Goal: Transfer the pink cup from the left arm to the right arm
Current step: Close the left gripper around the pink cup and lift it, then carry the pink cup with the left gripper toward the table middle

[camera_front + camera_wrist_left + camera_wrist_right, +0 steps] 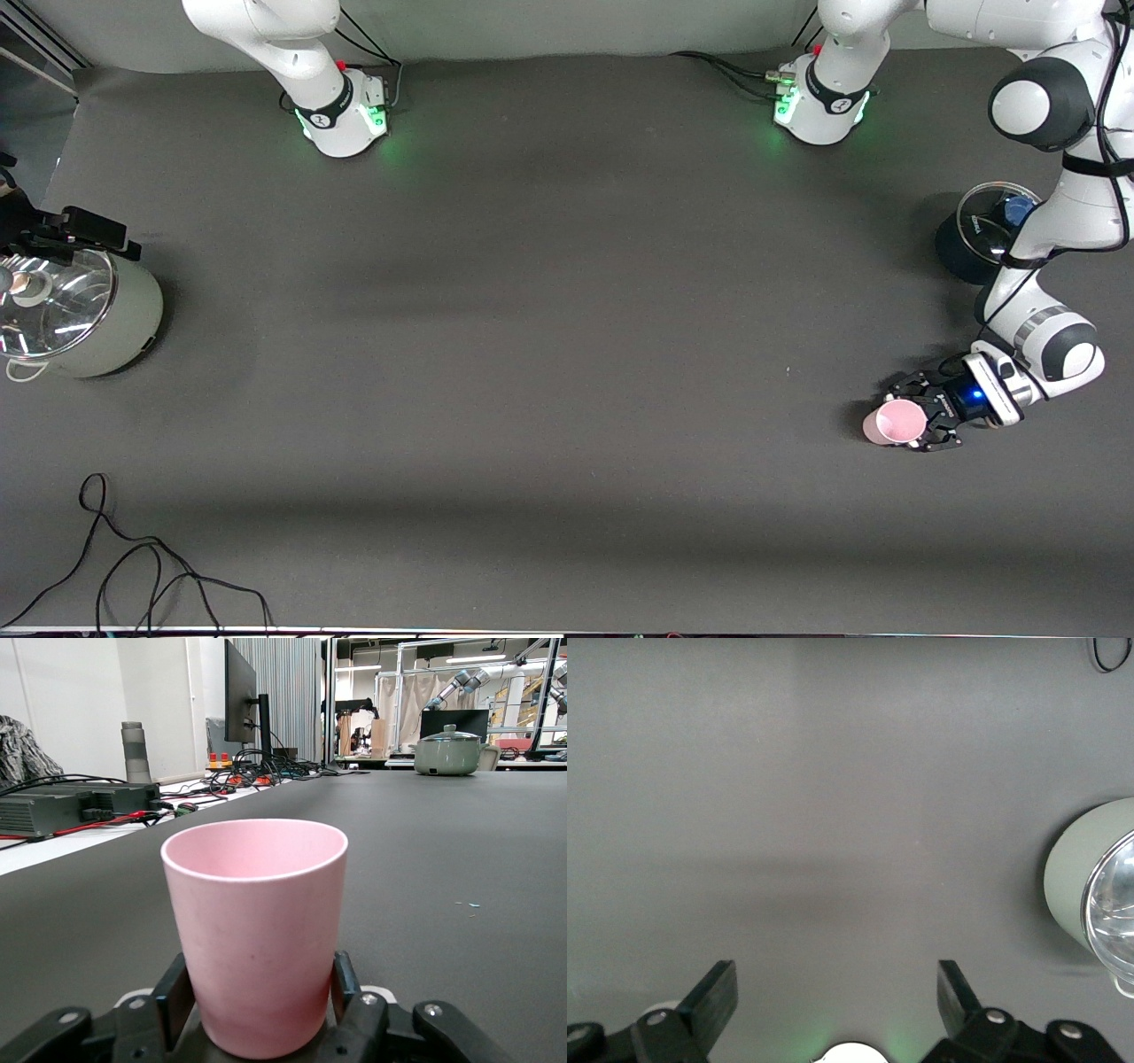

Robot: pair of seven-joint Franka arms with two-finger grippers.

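The left claw (921,424) is squeezed tight on the pink cup (895,422) at the left arm's end of the desk (567,354). The cup stands upright, with its open top up. A black pot with a glass lid (983,232) sits farther from the front camera than the cup. The right claw (837,992) waits up high with its fingers wide apart, over bare desk beside a pale green pot (75,310).

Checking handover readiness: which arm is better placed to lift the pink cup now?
Left. The left gripper is shut on the pink cup, upright on the table. The right gripper hangs open over bare table beside the green pot.
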